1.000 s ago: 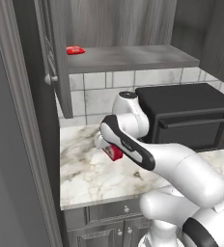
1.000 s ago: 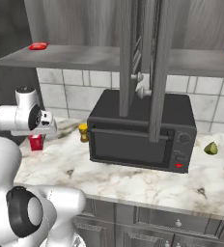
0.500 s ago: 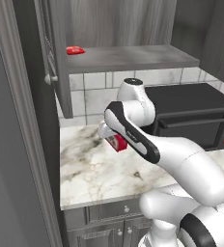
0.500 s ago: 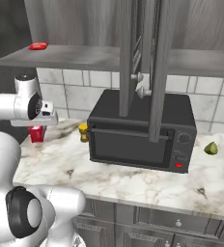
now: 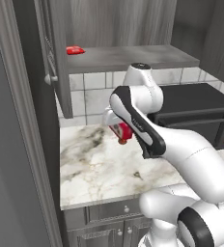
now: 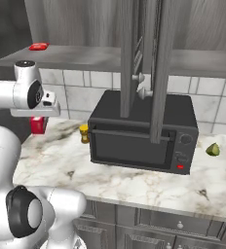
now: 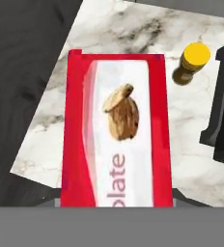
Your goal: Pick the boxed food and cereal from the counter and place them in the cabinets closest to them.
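A: One box is in your gripper, red with a pale label showing a brown nut and the letters "olate". In the hand view it runs up from the bottom edge, and the fingers are clenched on its lower end.

B: Is it on the counter?

A: You can see it up off the counter in the left base view, a red patch poking out beside the forearm. From the right base view the box hangs just under the hand, at the slab's left end by the tiled wall.

B: What's near it?

A: You get a small yellow-lidded jar on the marble to the right in the hand view, apart from the box. Same jar stands just left of the black microwave in the right base view.

B: And the cabinets?

A: Your nearest one is open, door swung out, grey shelf above the tiles. One flat red item lies at the shelf's left end, well above the gripper. A green fruit sits on the counter right of the microwave; I can't tell which kind.

B: Where's the cereal?

A: Can't tell you.
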Available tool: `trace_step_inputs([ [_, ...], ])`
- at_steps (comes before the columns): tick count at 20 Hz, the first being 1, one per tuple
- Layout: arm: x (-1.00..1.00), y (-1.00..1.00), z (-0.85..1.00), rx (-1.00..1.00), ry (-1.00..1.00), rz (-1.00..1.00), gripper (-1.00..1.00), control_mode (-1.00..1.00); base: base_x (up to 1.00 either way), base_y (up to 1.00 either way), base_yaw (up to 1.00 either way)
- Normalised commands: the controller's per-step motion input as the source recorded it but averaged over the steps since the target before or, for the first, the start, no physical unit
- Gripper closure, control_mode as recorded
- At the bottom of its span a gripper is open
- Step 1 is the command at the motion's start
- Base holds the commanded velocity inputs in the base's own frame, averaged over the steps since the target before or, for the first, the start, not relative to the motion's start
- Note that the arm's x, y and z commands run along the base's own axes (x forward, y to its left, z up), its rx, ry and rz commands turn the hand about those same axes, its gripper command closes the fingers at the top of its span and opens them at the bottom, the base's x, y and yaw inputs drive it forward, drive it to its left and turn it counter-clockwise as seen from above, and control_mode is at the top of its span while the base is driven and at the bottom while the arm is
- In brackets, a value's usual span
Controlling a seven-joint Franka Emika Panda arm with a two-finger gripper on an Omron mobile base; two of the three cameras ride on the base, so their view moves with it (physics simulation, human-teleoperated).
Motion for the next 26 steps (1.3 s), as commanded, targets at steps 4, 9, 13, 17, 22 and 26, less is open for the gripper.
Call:
trace_step_inputs([
  [4, -0.02, -0.14, 0.50, 0.01, 0.00, -0.03, 1.00, -1.00, 0.00, 0.00, 0.00],
  [9, -0.01, -0.15, 0.51, 0.01, 0.00, -0.04, 1.00, -1.00, 0.00, 0.00, 0.00],
  [13, -0.01, -0.15, 0.52, 0.02, 0.00, -0.04, 1.00, -1.00, 0.00, 0.00, 0.00],
  [17, -0.04, -0.15, 0.45, 0.00, 0.00, -0.05, 1.00, -1.00, 0.00, 0.00, 0.00],
  [22, -0.05, -0.14, 0.46, 0.00, 0.00, -0.05, 1.00, -1.00, 0.00, 0.00, 0.00],
  [26, -0.13, -0.14, 0.44, 0.00, -0.04, -0.06, 1.00, -1.00, 0.00, 0.00, 0.00],
])
